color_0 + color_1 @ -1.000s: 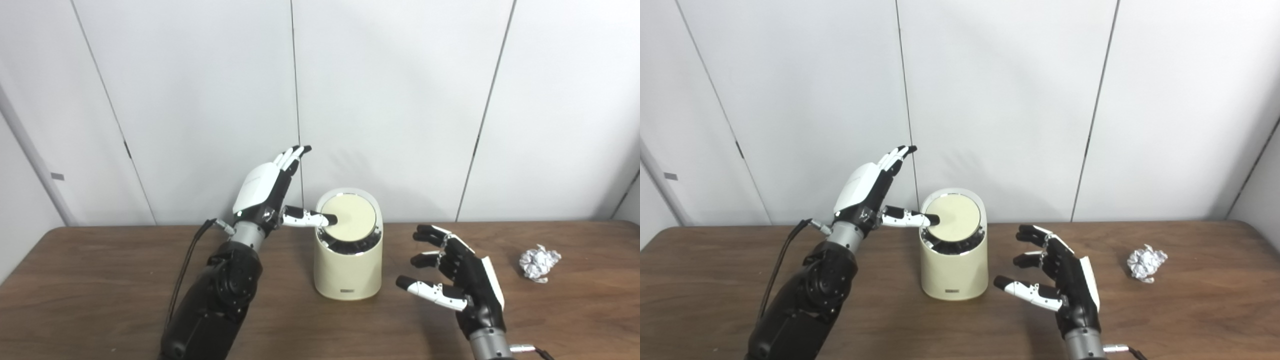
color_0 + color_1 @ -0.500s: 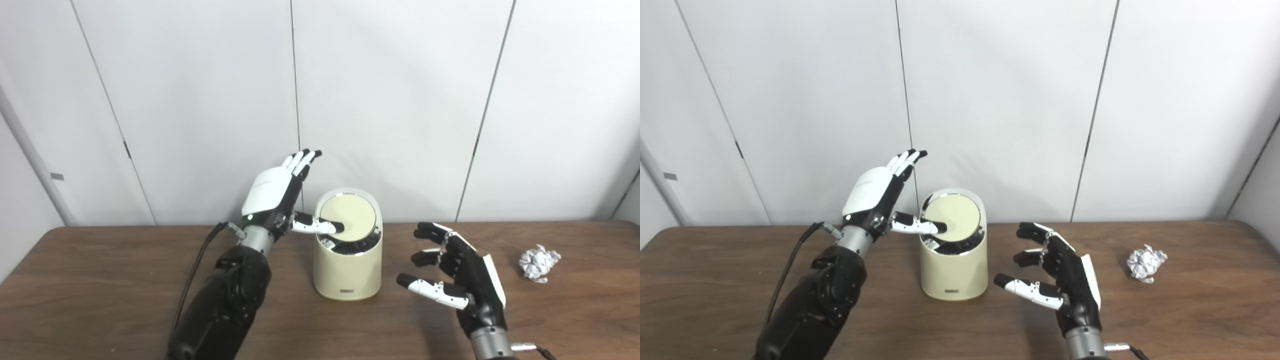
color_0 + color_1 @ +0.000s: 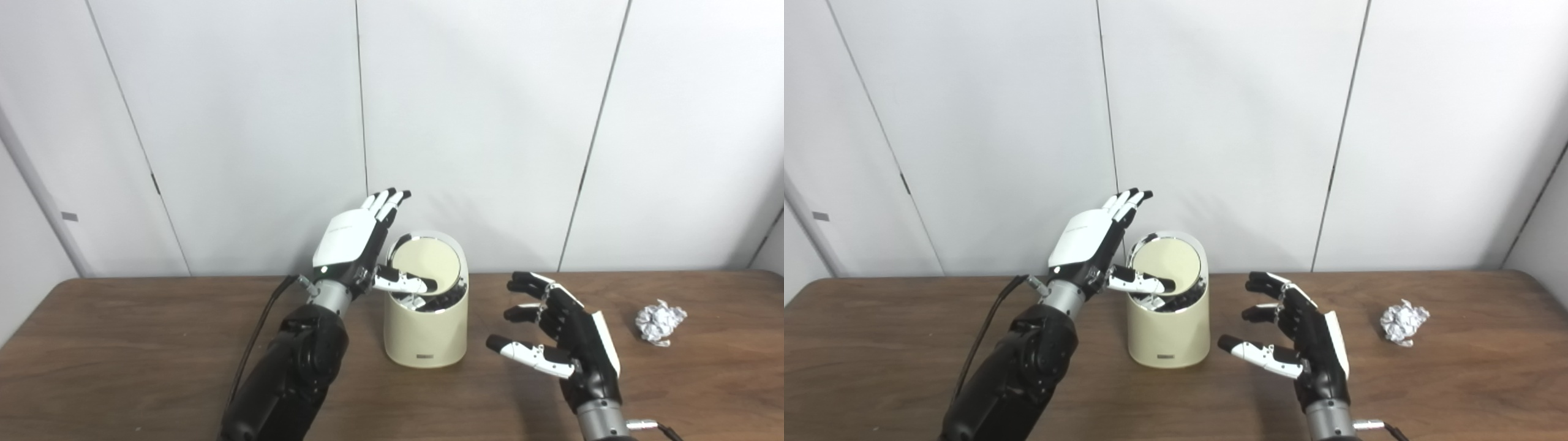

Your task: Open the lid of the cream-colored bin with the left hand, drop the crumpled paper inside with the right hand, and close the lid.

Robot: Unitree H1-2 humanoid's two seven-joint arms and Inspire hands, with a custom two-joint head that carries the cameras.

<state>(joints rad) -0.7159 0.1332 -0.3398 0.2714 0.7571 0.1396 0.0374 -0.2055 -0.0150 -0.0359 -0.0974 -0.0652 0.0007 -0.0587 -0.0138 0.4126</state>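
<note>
The cream-colored bin (image 3: 427, 334) stands at the table's middle. Its round lid (image 3: 429, 262) is tipped steeply, with a dark gap below its front edge. My left hand (image 3: 355, 245) is open beside the bin's left rim. Its thumb presses on the lid's lower edge and its fingers (image 3: 387, 199) point up. The crumpled paper (image 3: 659, 321), a silvery ball, lies on the table at the far right. My right hand (image 3: 566, 334) hovers open to the right of the bin, well left of the paper and holding nothing.
The brown wooden table (image 3: 122, 361) runs back to a white panelled wall (image 3: 490, 122) close behind the bin. A black cable (image 3: 257, 334) hangs along my left forearm.
My left hand has moved right, toward the bin, and its thumb has pushed the lid's front edge further down, so the lid tilts more steeply. The right hand and the paper have stayed put.
</note>
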